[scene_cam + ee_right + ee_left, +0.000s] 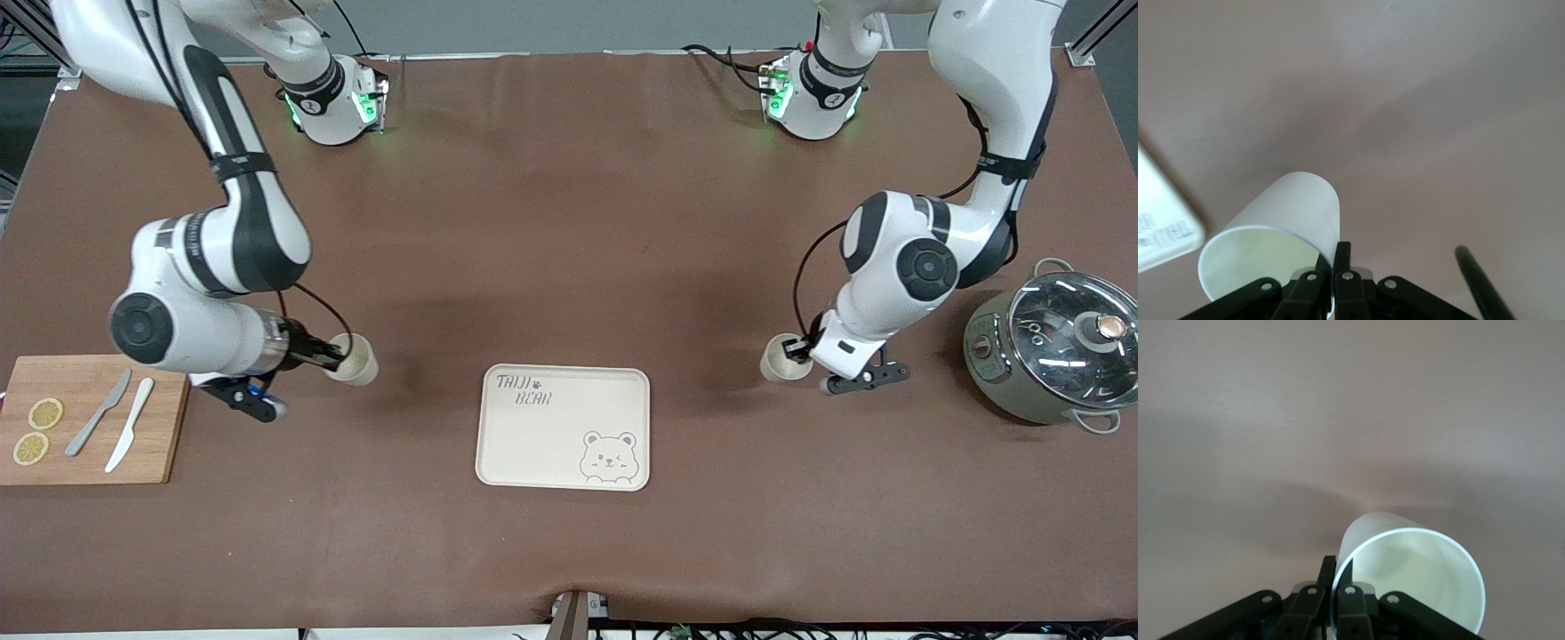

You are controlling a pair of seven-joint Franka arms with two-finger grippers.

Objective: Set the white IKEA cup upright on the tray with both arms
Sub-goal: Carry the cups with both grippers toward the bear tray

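Two white cups are in view, each held upright. My right gripper [332, 360] is shut on the rim of one cup [354, 359], well above the table toward the right arm's end; in the right wrist view its fingers [1342, 257] pinch the cup wall [1281, 227]. My left gripper [803, 350] is shut on the rim of the other cup [781, 360] toward the left arm's end; the left wrist view shows the fingers [1327, 573] on that cup's rim [1411, 570]. The cream tray [533, 440] lies flat between them, nothing on it; its corner [1158, 223] shows in the right wrist view.
A wooden cutting board [164, 418] with two lemon slices [44, 413] and two knives [129, 425] lies at the right arm's end. A grey pot with a glass lid [1053, 347] stands at the left arm's end.
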